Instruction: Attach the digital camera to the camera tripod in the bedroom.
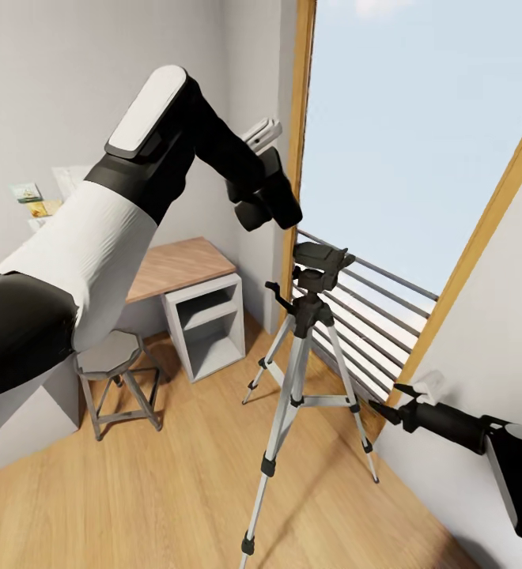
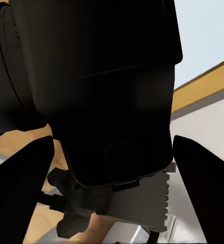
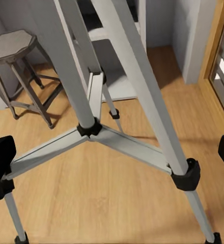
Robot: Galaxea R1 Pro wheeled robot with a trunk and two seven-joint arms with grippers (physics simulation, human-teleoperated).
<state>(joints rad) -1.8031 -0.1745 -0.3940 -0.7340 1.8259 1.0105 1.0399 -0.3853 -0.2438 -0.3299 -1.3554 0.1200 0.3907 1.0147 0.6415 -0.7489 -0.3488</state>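
Left tool (image 1: 270,207) holds digital camera (image 2: 99,96) above camera tripod (image 1: 308,316)

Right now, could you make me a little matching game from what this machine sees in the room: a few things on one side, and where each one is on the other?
Things:
1. digital camera
2. camera tripod
3. stool
4. shelf unit

Places:
A. under the end of the wooden desk
B. held up in the left gripper, above the tripod's head
C. on the wooden floor in front of the window
D. beside the desk, next to the shelf unit

Pairs: 1-B, 2-C, 3-D, 4-A
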